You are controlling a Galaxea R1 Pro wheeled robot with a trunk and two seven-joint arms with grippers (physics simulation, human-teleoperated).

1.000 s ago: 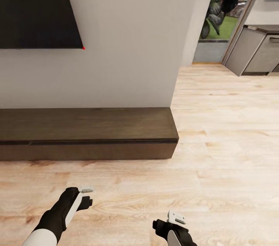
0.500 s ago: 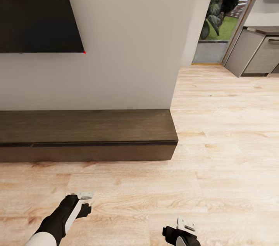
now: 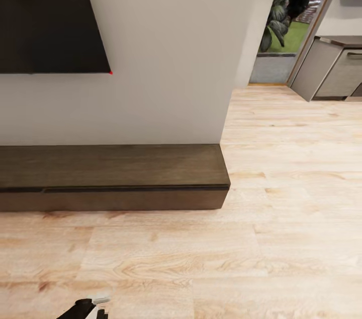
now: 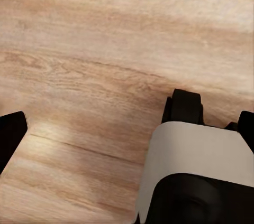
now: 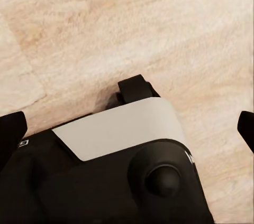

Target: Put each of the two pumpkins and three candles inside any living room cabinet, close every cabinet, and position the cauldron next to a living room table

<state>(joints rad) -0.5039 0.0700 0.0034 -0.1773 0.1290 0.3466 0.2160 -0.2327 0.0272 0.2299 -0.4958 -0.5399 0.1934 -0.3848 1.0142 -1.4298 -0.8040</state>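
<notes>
Head view: closed cabinet (image 3: 113,177), wall-mtd TV (image 3: 50,15).

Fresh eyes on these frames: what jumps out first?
The long, low dark-brown cabinet against the white wall, its front closed and its top bare. Above it at upper left hangs a big black screen with a lamp's reflection. To the right, pale wood floor runs toward grey kitchen cupboards and a plant outside.

this is a home living room. a dark screen (image 3: 50,12) hangs on the white wall above the cabinet (image 3: 113,176). grey kitchen cupboards (image 3: 332,70) stand beyond the wooden floor (image 3: 281,238).
</notes>
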